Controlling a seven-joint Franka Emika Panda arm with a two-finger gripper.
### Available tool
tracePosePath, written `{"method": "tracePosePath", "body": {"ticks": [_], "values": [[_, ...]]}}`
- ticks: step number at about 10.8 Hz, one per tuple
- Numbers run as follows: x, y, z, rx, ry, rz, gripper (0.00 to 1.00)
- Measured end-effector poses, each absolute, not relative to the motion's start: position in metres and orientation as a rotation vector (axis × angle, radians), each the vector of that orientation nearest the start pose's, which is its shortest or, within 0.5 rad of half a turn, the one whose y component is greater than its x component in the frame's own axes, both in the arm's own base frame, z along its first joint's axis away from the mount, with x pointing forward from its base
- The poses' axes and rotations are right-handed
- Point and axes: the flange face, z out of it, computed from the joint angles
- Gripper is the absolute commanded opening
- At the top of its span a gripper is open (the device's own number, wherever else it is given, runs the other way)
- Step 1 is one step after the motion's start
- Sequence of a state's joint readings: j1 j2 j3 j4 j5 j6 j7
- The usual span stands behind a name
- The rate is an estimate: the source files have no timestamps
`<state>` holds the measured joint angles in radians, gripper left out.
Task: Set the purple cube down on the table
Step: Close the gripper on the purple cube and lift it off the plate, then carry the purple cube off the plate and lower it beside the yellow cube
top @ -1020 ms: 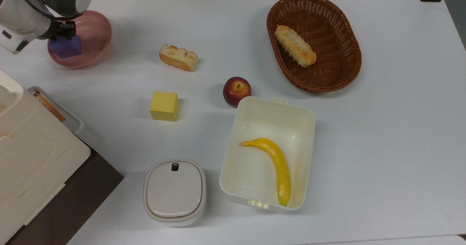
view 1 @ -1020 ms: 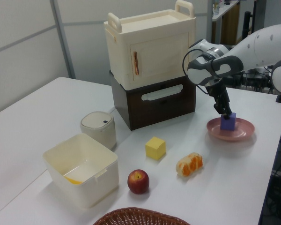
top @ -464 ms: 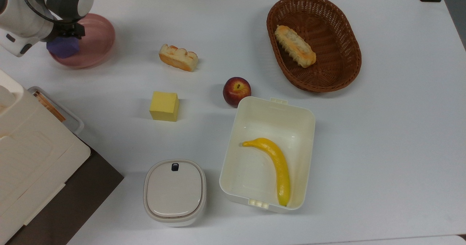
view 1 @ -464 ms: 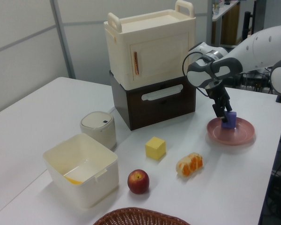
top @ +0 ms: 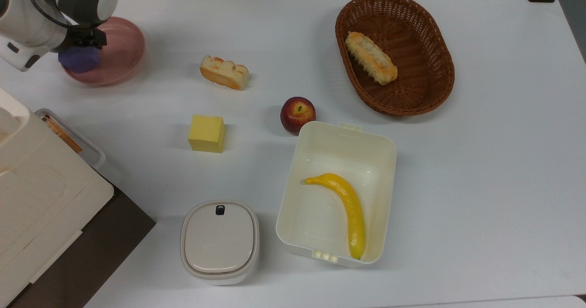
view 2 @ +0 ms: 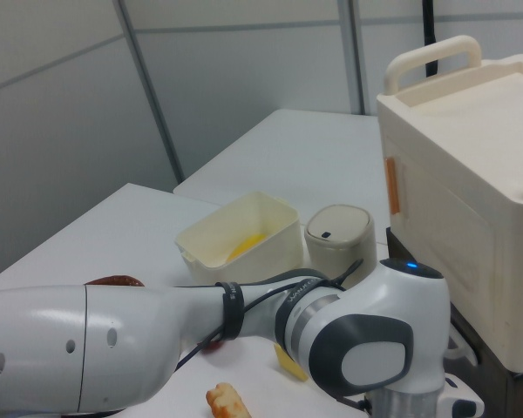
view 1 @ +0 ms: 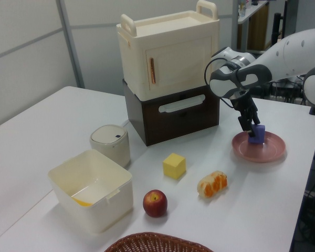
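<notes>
The end effector (view 1: 252,127) has released the purple cube (view 1: 258,133), which rests on the pink plate (view 1: 270,152), by the plate's rim nearest the brown and cream boxes. The cube sits directly beneath the end effector, and past the rim is bare table (top: 151,111), which lies toward the yellow cube (top: 207,133) on the top view's right.

In the top view, the plate (top: 120,47) sits upper left of the frame on the counter (top: 480,170), the basket (top: 394,54) with a bread roll (top: 371,57) upper right. The apple (top: 297,114) sits beside the tub; a banana (top: 345,207) lies in the tub.
</notes>
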<state>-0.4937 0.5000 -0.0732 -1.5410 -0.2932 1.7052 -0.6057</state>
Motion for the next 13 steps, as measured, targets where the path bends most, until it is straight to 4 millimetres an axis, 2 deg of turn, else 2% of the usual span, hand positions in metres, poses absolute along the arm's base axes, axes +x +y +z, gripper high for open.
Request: {"method": "tracePosePath", "body": {"ticks": [5,11,12,13], "values": [[0.544,-0.362,0.367,-3.155,-0.214,0.683,1.00],[0.539,-0.359,0.344,-3.116,-0.223,0.737,1.00],[0.539,-0.359,0.340,-3.110,-0.225,0.745,0.83],[0.539,-0.359,0.337,-3.106,-0.226,0.750,0.59]]}}
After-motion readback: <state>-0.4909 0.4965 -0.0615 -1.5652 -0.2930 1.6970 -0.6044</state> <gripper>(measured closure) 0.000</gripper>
